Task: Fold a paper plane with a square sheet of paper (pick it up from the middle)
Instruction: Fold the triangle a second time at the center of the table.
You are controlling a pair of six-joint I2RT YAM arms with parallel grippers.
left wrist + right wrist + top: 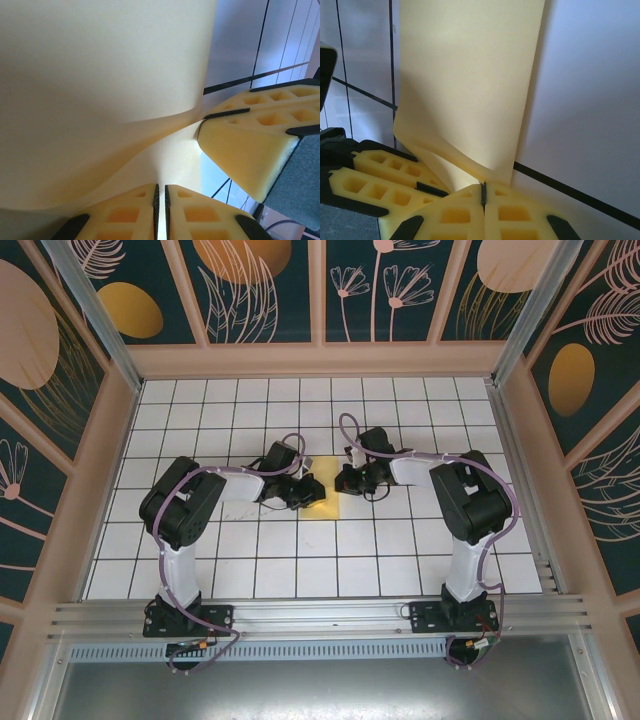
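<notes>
Jaws clenched on the right side only: left gripper is slightly open and right gripper pinches the square sheet of paper, with the finger seam closed on it in the right wrist view. The sheet sits mid-surface between the two tips. Its visible pale-yellow patch spreads toward the near side, edges roughly along the tile lines. Right wrist view: the paper runs lengthwise away from the jaws, its lower part curled and lifted. Long axis cannot be told from above. Arms: elbows bowed out left and right, forearms angled inward, grippers low, nose to nose, just beside each other.
</notes>
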